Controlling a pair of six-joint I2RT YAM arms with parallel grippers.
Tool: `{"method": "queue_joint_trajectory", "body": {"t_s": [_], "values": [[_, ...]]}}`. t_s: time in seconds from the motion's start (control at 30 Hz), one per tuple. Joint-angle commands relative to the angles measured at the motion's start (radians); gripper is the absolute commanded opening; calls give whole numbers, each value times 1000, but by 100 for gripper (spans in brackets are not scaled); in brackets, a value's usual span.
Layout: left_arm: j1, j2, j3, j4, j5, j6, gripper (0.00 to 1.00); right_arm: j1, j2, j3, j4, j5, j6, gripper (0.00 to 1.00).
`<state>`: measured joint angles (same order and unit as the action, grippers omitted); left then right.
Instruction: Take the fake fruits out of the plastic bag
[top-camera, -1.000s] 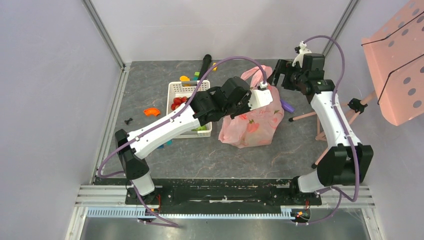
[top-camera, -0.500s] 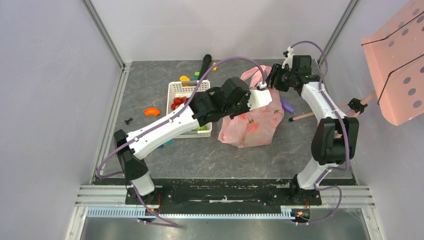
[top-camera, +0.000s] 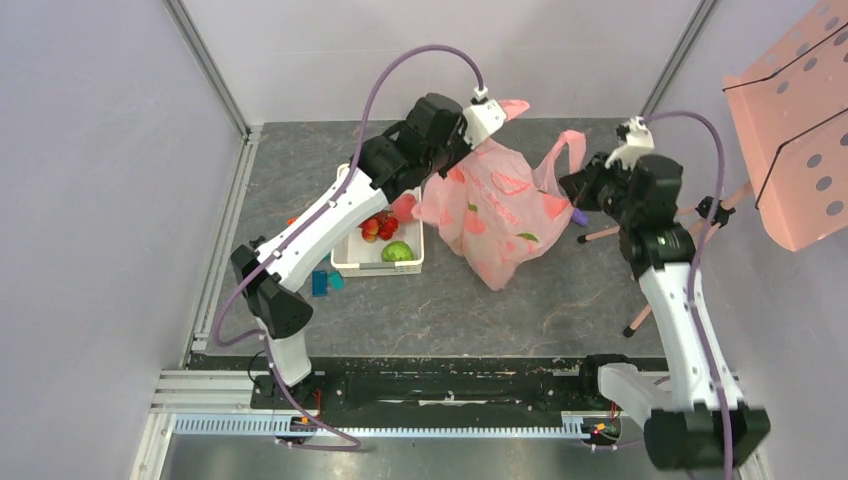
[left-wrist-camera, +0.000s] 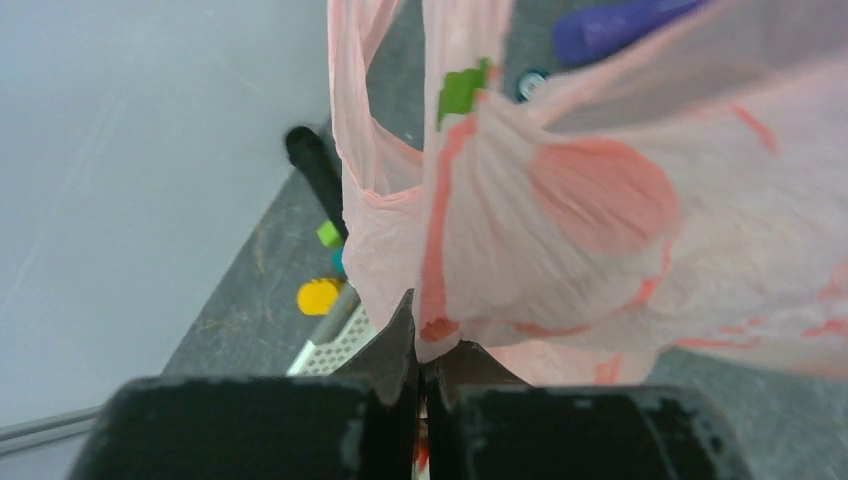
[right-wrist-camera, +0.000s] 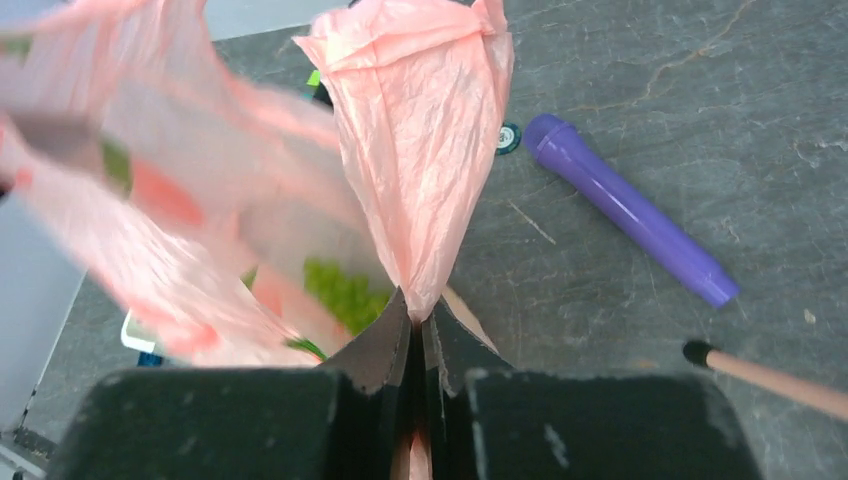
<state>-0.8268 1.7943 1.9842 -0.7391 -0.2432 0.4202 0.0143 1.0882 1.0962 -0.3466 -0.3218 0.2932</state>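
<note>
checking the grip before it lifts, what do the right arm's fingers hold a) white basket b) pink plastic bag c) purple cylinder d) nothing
b: the right wrist view shows the right fingers pinched on a bunched fold of the pink plastic bag, the purple cylinder lying apart

Two tools, the left tool and the right tool, over one counter. One pink plastic bag, one white basket, one green watermelon, several red-and-yellow apples, two small blue blocks, one purple cylinder.
</note>
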Motion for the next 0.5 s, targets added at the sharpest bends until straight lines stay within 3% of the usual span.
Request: {"method": "queue_joint_trajectory", "body": {"t_s": [0.0, 0.1, 0.2, 0.23, 0.3, 0.37, 0.43, 0.47], "values": [[12, 53, 151, 99, -17, -25, 2, -4, -183, -115, -48, -16, 62, 3], [11, 71, 175, 153, 59, -36, 2, 1, -320, -181, -86, -109, 106, 3], [11, 66, 148, 217, 169, -74, 2, 3, -417, -209, -152, -206, 110, 11], [11, 63, 121, 235, 217, -71, 2, 3, -441, -208, -181, -230, 101, 17], [9, 41, 43, 298, 315, -68, 2, 4, -487, -181, -261, -241, 56, 41], [10, 3, -60, 387, 382, -76, 2, 4, -516, -97, -368, -156, -5, 67], [9, -38, -172, 491, 432, -84, 2, 4, -510, 9, -473, -28, -66, 83], [9, -60, -235, 546, 466, -74, 2, 4, -498, 52, -508, 28, -86, 86]]}}
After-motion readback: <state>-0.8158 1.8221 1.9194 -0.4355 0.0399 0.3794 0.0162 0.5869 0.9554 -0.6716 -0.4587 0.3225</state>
